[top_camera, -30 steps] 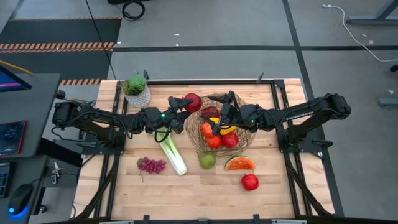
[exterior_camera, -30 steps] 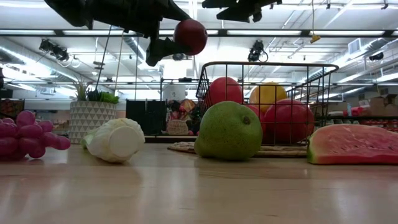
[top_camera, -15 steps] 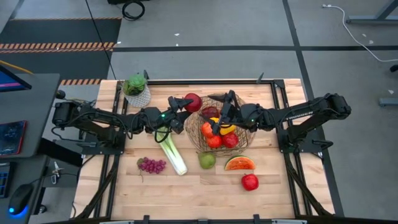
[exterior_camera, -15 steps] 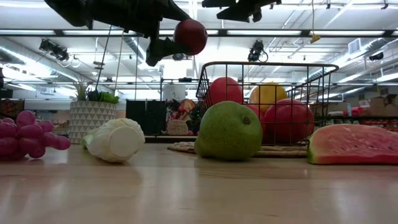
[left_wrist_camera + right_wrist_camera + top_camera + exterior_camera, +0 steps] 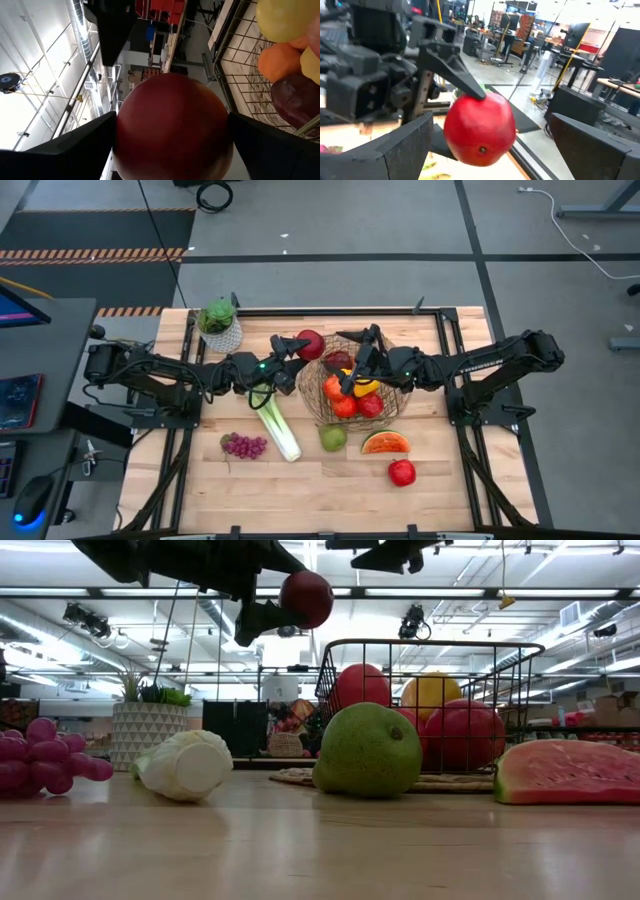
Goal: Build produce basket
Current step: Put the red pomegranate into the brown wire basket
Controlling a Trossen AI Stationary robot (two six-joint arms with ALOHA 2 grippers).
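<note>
Holding a smooth, round red apple [image 5: 310, 344] between its two dark fingers, your left gripper [image 5: 299, 345] is hanging in the air just beside the basket's [image 5: 318, 402] left rim, toward the table's far edge — the glossy ball is filling the gap between both pads in the left wrist view [image 5: 172, 127]. Your right gripper [image 5: 356, 359] is hovering above the basket with its fingers spread wide and nothing between them.

The basket, a straight-sided holder of thin open wire, is sitting near the middle of the pale wooden plank table [image 5: 330, 490] and is carrying rounded fruit: orange [image 5: 333, 387] and red [image 5: 370, 405] balls, plus a yellow pepper [image 5: 366, 387].

Outside it, you are looking at a bumpy green pear [image 5: 332, 437] touching or nearly touching the basket's near rim, a wedge of watermelon [image 5: 385, 443] just beside it, and a second red apple [image 5: 402, 472] nearer the table's front edge. A long green-white celery stalk [image 5: 277, 424] is lying left of the basket, with a knobbly purple grape cluster [image 5: 244, 445] alongside. A leafy plant in a white patterned pot [image 5: 219, 323] is standing at the far left corner.
</note>
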